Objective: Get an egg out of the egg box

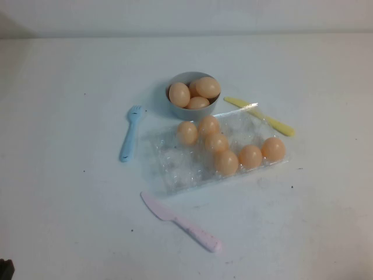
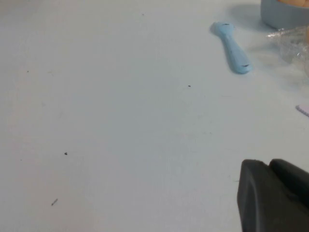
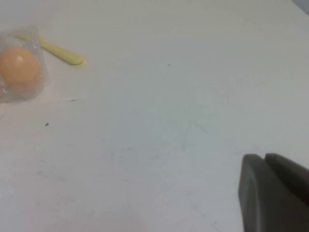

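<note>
Jaws closed for left gripper and right gripper; both parked over bare surface. No egg lifted; six remain in egg box.

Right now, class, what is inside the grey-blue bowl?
Three peach eggs fill the bowl; anything beneath them is hidden. The left gripper and right gripper sit parked far off.

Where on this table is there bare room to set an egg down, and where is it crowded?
Bare table lies left of the blue fork and right of the yellow knife. It is crowded mid-table: the bowl touches the egg box, with the pink knife in front. The left gripper and right gripper sit low over bare surface.
</note>
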`<action>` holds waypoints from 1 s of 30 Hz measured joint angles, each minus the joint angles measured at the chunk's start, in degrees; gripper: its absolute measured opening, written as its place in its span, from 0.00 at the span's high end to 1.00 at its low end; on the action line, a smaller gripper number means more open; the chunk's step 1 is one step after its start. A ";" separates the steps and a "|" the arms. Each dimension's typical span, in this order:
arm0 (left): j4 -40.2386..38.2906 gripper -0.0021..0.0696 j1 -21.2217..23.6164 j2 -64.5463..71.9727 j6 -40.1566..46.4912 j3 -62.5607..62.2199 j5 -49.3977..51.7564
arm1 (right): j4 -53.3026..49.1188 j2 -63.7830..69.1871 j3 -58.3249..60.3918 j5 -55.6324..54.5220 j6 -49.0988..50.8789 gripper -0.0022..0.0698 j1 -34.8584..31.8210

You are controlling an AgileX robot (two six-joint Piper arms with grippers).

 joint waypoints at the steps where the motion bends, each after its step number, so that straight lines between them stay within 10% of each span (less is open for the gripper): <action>1: 0.00 0.98 0.00 0.00 0.00 0.00 0.00 | 0.00 0.00 0.00 0.00 0.00 0.99 0.00; 11: 0.00 0.98 0.00 0.00 0.00 0.00 0.00 | 16.55 0.00 0.00 -0.82 0.00 0.99 0.00; 19: 0.00 0.98 0.00 0.00 0.00 0.00 0.00 | 54.66 0.00 0.00 -5.94 0.00 0.99 0.00; 30: 0.00 0.98 0.00 0.00 0.00 0.00 0.00 | 52.21 0.00 0.00 -1.86 -0.19 0.99 0.00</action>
